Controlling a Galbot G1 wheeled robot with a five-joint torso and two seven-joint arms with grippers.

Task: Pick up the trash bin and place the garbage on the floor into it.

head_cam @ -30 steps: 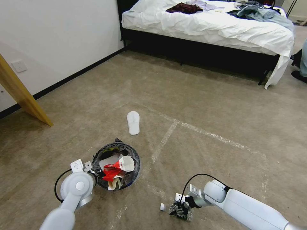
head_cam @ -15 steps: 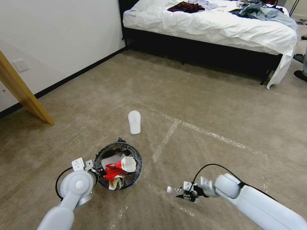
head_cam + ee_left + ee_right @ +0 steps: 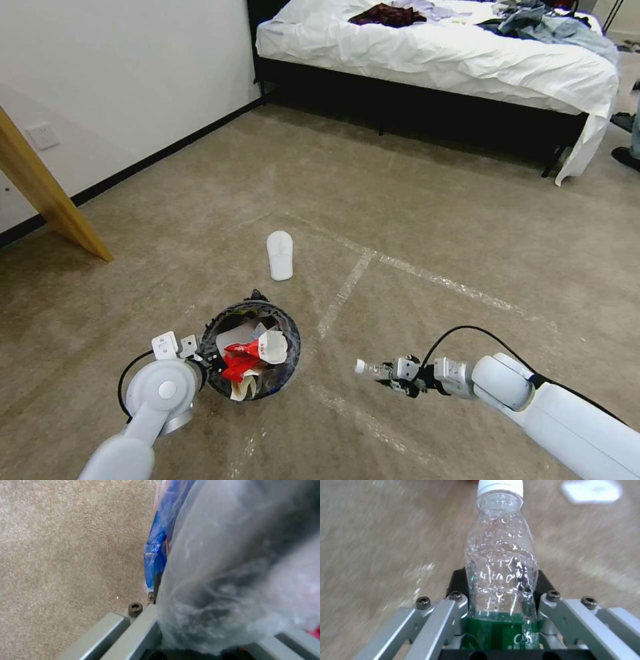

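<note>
Green-labelled clear bottle (image 3: 501,562), writing unreadable

The clear plastic bottle (image 3: 501,562) carried a green label (image 3: 501,636) with pale lettering on it, only partly legible, beginning with what looked like "C". The rest was cut off behind the right hand's (image 3: 501,600) frame.
</note>
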